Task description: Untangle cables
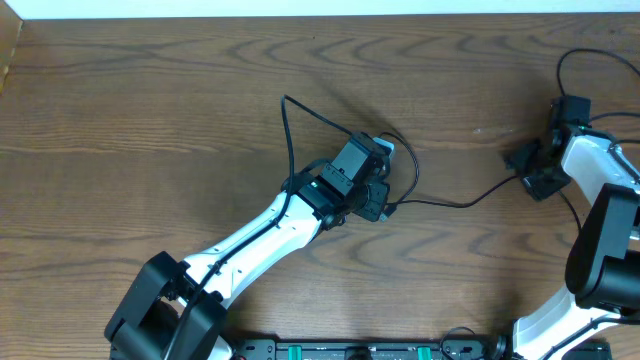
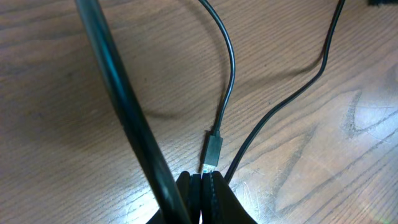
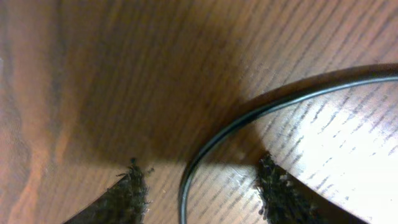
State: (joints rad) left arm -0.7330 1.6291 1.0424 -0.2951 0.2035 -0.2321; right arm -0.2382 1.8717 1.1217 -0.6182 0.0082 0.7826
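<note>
- We see a wood counter (image 1: 150,100) from above, with two robot arms reaching in, the left from the lower left and the right from the right edge.
- A thin black cable (image 1: 450,203) lies on the counter. It loops around the left arm's wrist near the middle, then runs rightward in a shallow sag to the right arm.
- The left tool (image 2: 200,186) has its fingers pressed together. A small plug (image 2: 212,152) lies just ahead of them with its metal tip at the fingertips. We cannot tell whether the tip is pinched.
- In the left wrist view, a second stretch of cable passes just right of those fingers and heads up and to the right.
- A thick, blurred dark cord (image 2: 118,93) crosses that view close to the lens. We cannot tell what it belongs to.
- The right tool (image 3: 200,163) is spread and low over the counter, holding nothing.
- The cable passes between the right tool's fingers, nearer the left one in that view, then curves away to the right.
- We judge that the coming move turns on this: the cable already sits inside the right tool's gap, so a squeeze should catch it.
- The free stretch lies roughly left to right between the arms. The right arm is nearer that end, and the left is nearer the loop and plug.
</note>
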